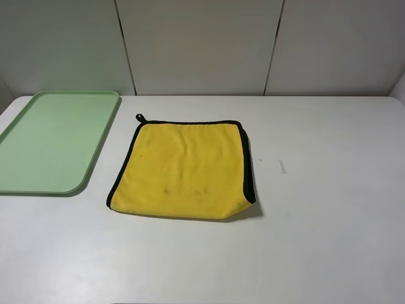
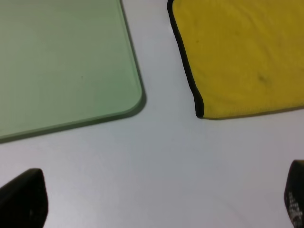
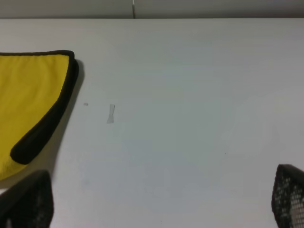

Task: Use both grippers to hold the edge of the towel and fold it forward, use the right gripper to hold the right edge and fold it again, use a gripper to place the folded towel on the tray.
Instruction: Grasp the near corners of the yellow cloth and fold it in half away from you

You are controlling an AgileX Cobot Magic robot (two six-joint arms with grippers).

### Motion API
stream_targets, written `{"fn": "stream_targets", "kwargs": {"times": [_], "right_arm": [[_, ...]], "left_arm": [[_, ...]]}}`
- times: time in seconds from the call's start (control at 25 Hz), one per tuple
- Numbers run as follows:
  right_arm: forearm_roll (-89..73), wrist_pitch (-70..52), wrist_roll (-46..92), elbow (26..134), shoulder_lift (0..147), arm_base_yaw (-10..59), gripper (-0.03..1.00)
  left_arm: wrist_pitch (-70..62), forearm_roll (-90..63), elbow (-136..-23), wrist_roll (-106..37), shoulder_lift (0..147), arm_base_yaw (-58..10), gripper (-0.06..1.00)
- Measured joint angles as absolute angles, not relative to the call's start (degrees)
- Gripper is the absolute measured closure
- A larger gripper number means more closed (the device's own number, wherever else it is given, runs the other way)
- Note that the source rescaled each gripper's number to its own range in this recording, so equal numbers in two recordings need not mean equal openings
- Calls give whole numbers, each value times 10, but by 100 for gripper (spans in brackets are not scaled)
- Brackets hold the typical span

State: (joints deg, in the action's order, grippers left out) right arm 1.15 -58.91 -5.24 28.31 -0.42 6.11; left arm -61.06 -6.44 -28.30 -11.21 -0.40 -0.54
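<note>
The yellow towel (image 1: 186,168) lies flat in the middle of the table, with black trim along its left, far and right sides and a small loop (image 1: 139,117) at the far left corner. Its near side shows no trim and looks rounded. The mint-green tray (image 1: 50,142) lies to its left. Neither arm shows in the exterior high view. My left gripper (image 2: 156,202) is open and empty over bare table, near the towel's near left corner (image 2: 199,111) and the tray's corner (image 2: 135,97). My right gripper (image 3: 156,202) is open and empty, right of the towel's right edge (image 3: 45,126).
The white table (image 1: 329,209) meets a pale panelled wall (image 1: 202,44) at the back. A small grey mark (image 1: 282,166) lies on the table right of the towel; it also shows in the right wrist view (image 3: 110,114).
</note>
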Motion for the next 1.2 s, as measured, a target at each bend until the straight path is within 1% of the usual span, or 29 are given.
{"fn": "stream_targets", "kwargs": {"times": [0.56, 0.84, 0.96, 1.2], "right_arm": [[9, -589, -51, 283, -4, 61, -3], [-55, -587, 16, 288, 21, 64, -3], [-85, -562, 50, 312, 68, 82, -3], [-96, -529, 141, 386, 204, 155, -3]], "left_arm": [[-611, -64, -283, -116, -4, -5, -6], [-614, -64, -303, -158, 16, -7, -5], [-614, -64, -333, -170, 61, -27, -5], [-613, -55, -390, -202, 169, -119, -5]]}}
